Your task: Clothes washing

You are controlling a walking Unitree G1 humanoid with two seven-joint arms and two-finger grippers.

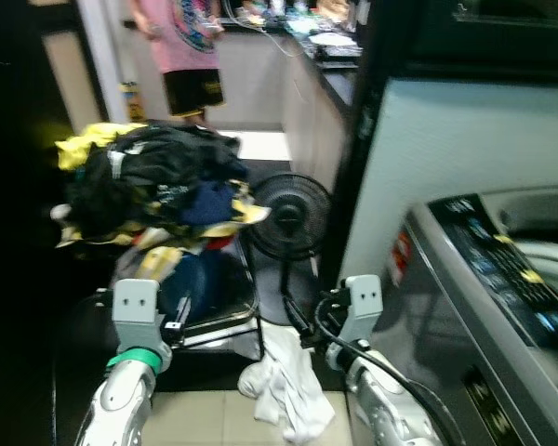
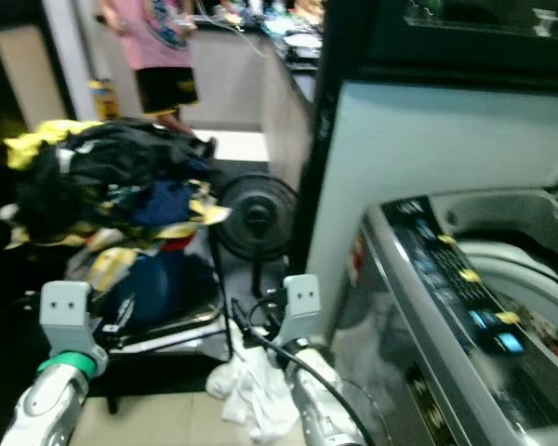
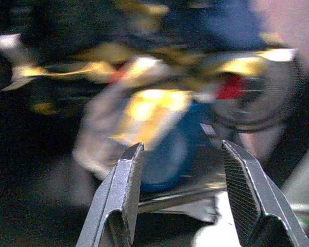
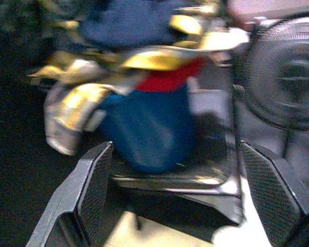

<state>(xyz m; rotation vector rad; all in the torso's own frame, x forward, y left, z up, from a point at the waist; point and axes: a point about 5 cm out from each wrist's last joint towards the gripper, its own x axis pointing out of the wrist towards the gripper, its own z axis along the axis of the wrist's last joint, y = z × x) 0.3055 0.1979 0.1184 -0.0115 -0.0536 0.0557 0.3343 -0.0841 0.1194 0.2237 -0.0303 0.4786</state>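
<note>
A heap of black, yellow and blue clothes (image 1: 158, 186) is piled on a low stand at the left. Below it stands a blue bucket (image 4: 144, 128) with a red piece above it. A white cloth (image 1: 288, 381) lies on the tiled floor between my arms. The top-loading washing machine (image 1: 484, 307) stands at the right with its drum (image 2: 511, 269) uncovered. My left gripper (image 3: 183, 149) is open and empty, facing the pile from low down. My right gripper (image 4: 175, 146) is also open and empty, held above the white cloth and facing the blue bucket.
A black standing fan (image 1: 290, 216) is on the floor between the pile and the machine. A pale wall rises behind the washer. A person in a pink top (image 1: 181, 46) stands at the back by a cluttered counter (image 1: 325, 46).
</note>
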